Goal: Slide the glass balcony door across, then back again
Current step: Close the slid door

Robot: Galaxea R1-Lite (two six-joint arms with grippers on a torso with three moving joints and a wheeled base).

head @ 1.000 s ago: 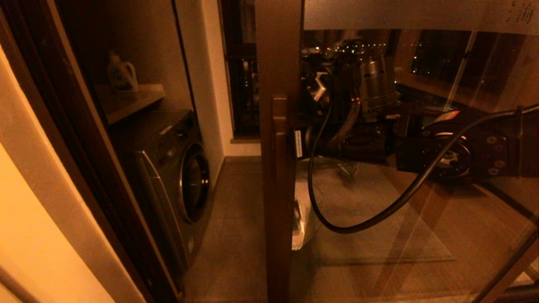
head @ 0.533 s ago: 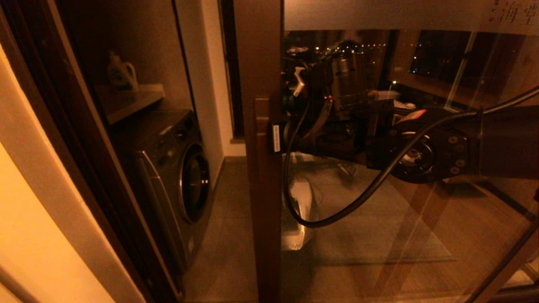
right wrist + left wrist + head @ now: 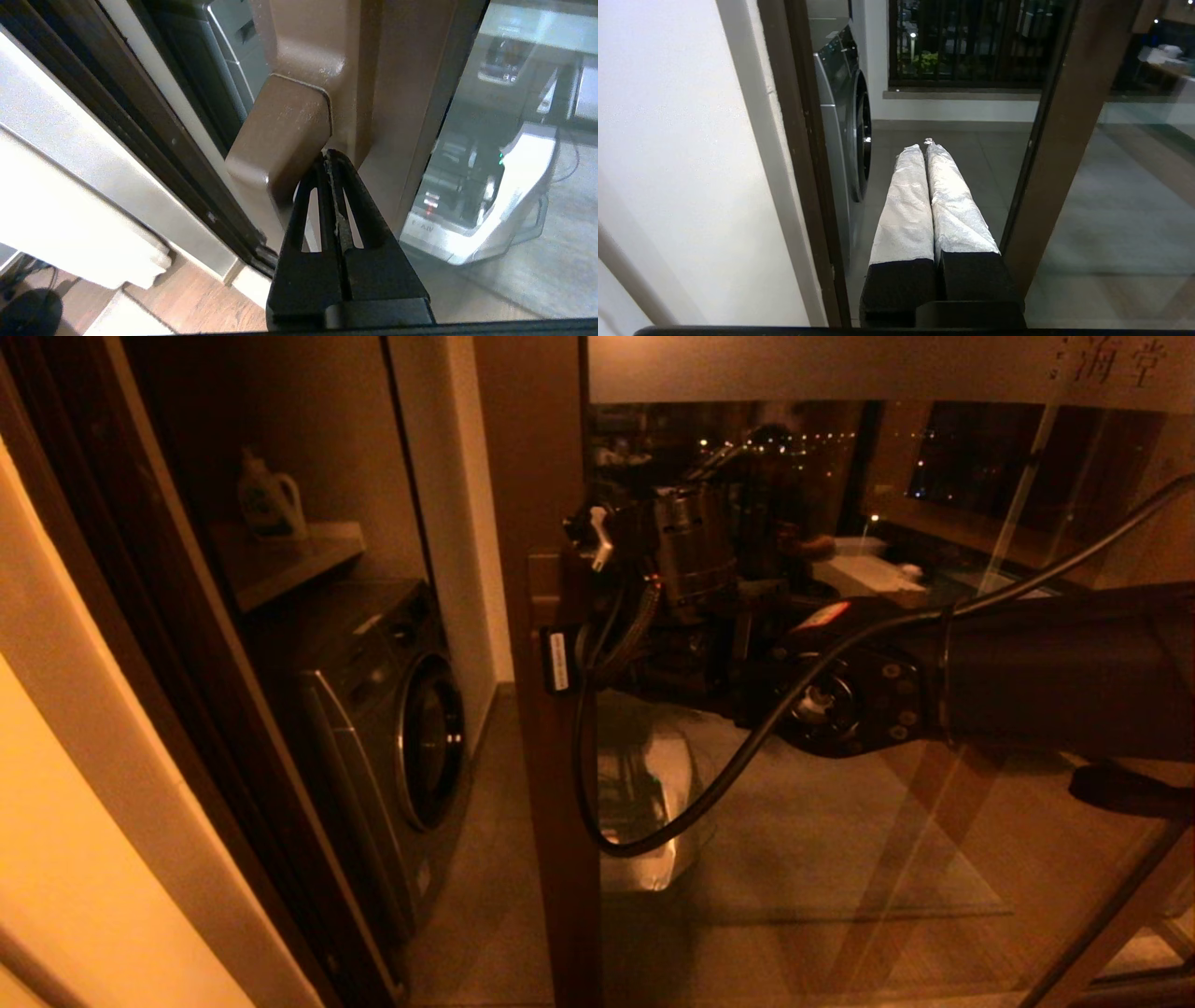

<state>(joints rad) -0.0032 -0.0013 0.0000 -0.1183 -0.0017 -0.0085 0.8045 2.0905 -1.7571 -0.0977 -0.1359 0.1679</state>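
Observation:
The glass balcony door (image 3: 540,821) stands with its brown stile near the middle of the head view, clear glass (image 3: 840,877) to its right and a frosted band with characters (image 3: 1102,364) on top. My right arm (image 3: 1027,672) reaches across the glass to the wooden bar handle (image 3: 546,583). In the right wrist view my right gripper (image 3: 328,156) is shut, its black tips tucked between the handle (image 3: 280,135) and the stile. My left gripper (image 3: 923,144) is shut on nothing, held low in the gap beside the stile (image 3: 1059,163).
A grey washing machine (image 3: 392,709) stands on the left behind the fixed dark jamb (image 3: 187,663), under a shelf (image 3: 299,551) with a detergent bottle (image 3: 269,499). A dark window with railing bars (image 3: 962,42) closes the far wall. Tiled floor (image 3: 504,859) lies beyond.
The door and my right arm have slid to the left together, narrowing the open gap and covering the barred window in the head view.

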